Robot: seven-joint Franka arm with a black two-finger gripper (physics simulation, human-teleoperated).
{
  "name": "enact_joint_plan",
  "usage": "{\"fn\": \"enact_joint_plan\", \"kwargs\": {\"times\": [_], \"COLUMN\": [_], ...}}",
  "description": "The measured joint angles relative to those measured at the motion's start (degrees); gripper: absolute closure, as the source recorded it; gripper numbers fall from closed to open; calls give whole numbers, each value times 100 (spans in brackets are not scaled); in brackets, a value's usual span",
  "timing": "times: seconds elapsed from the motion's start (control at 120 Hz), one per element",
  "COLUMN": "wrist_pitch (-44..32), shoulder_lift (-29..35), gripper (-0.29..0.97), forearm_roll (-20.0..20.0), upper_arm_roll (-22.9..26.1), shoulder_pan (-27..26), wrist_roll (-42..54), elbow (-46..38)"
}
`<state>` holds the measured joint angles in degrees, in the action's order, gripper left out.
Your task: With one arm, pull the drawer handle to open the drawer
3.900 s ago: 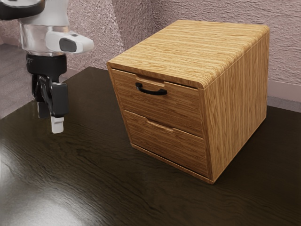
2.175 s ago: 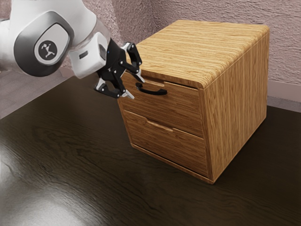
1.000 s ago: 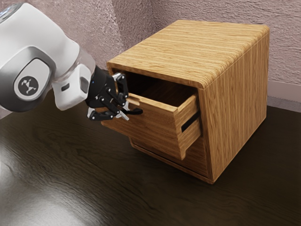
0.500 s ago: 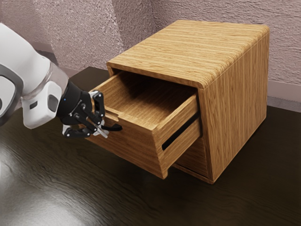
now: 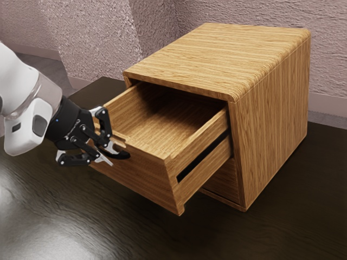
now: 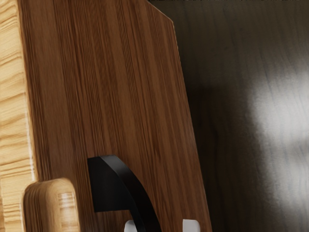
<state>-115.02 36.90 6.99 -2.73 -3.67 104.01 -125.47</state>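
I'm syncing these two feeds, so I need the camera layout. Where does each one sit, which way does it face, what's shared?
Exterior view: beside the arm, above the table, facing the cabinet and its pulled-out top drawer; shows the white arm and gripper.
Wrist view: on the hand, facing the drawer's front close up; shows two white fingertips.
Shared: drawer, black handle, dark table.

- Setting: plain indoor room, domestic or office type; which of the two cannot be told.
- Far side: rough plastered wall (image 5: 92, 32) with a pale skirting board (image 5: 327, 103) at its foot.
- Near side: dark polished wooden table (image 5: 81, 227) carrying a small wooden cabinet (image 5: 271, 108) with drawers.
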Motion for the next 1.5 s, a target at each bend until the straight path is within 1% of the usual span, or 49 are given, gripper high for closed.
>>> {"fn": "enact_joint_plan", "kwargs": {"times": [0.083, 0.158, 0.183, 0.25, 0.317, 0.492, 0.85, 0.992, 1.075, 1.375, 1.45, 1.5], "wrist_pitch": [-4, -4, 3, 40, 75, 175, 353, 468, 532, 689, 806, 979], "shoulder_lift": [91, 170, 197, 263, 285, 401, 597, 589, 587, 590, 582, 554], "gripper": [79, 77, 78, 74, 77, 76, 78, 67, 63, 55, 53, 53], "forearm_roll": [3, 2, 1, -1, -3, -15, -20, -33, -40, -20, -17, -12], "upper_arm_roll": [-4, -10, -18, -54, -78, -142, -268, -264, -264, -208, -183, -103], "shoulder_pan": [16, 14, 12, 1, 18, 27, -4, -2, -1, -54, -55, -50], "wrist_roll": [12, 22, 25, 30, 37, 56, 79, 80, 78, 71, 68, 55], "elbow": [-111, -198, -221, -247, -249, -242, -334, -322, -311, -161, 47, 416]}}
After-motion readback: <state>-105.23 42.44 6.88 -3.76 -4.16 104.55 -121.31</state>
